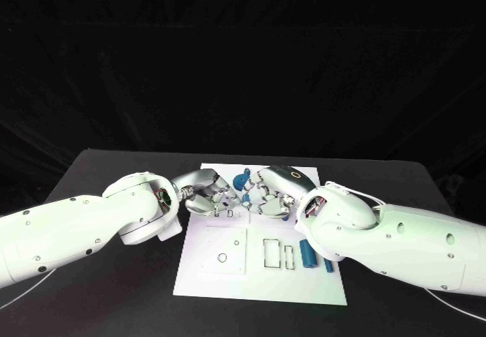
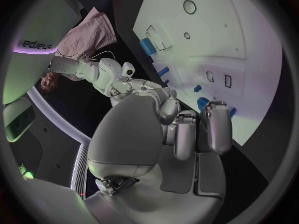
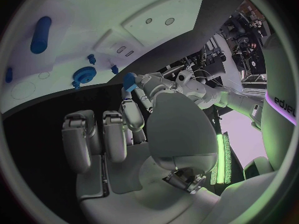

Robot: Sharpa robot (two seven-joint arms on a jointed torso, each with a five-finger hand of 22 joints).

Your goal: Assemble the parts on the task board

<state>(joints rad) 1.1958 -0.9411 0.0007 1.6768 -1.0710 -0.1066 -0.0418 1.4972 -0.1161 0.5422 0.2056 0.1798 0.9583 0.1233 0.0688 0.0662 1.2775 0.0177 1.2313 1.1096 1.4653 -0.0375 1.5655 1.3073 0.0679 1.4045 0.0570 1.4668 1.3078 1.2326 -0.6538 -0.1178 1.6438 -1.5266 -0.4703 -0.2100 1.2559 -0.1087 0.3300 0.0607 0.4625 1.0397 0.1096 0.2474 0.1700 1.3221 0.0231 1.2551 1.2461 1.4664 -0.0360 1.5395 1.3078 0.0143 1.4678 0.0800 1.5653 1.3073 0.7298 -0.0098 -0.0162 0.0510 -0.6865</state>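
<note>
Both arms reach in over the far half of the white board [image 1: 218, 270], which lies in the middle of the black desk [image 1: 101, 168]. The left robot hand [image 1: 208, 193] and the right robot hand [image 1: 272, 189] hang close together there, fingers curled downward and nearly meeting. In the right wrist view a small blue piece [image 3: 129, 80] sits at a fingertip of the right robot hand (pinched there, as far as the picture lets one judge). Whether the left robot hand has anything in its fingers cannot be told; in its own wrist view the fingers [image 2: 215, 127] are bent over the board's edge beside a blue gear [image 2: 203, 103]. Between the two hands in the head view that gear [image 1: 241, 180] shows on the board. On the near half a blue cylinder [image 1: 307, 254] lies beside rectangular slots [image 1: 272, 253].
</note>
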